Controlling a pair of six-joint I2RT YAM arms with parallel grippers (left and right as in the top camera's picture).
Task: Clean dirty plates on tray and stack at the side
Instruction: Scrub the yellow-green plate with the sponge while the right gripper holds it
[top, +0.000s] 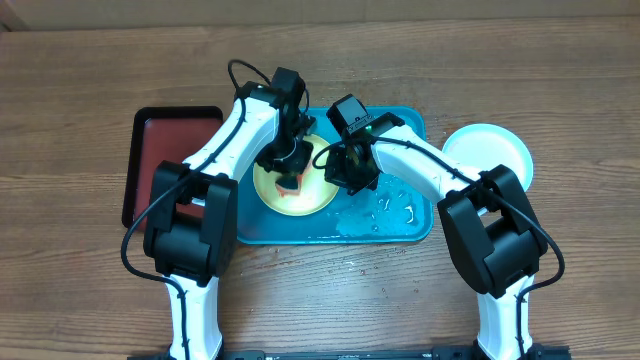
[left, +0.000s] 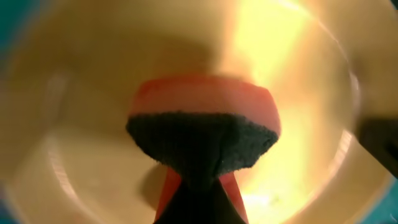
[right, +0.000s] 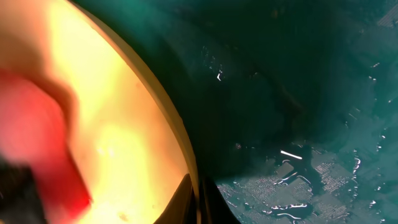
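The pale yellow-green plate (top: 318, 193) lies on the turquoise tray (top: 400, 225), left of its middle. My left gripper (top: 291, 172) is shut on a red sponge with a dark scrub face (left: 202, 134) and presses it onto the plate's inside (left: 93, 93). My right gripper (top: 345, 168) is shut on the plate's right rim (right: 177, 134), one finger inside and one outside. The red sponge shows blurred at the left of the right wrist view (right: 37, 143). A white plate (top: 487, 152) sits on the table right of the tray, with a mint-aqua edge showing under it.
A dark red tray with a black rim (top: 160, 150) lies left of the turquoise tray. Water drops and puddles lie on the turquoise tray's floor (right: 311, 174) right of the plate. Wooden table all around.
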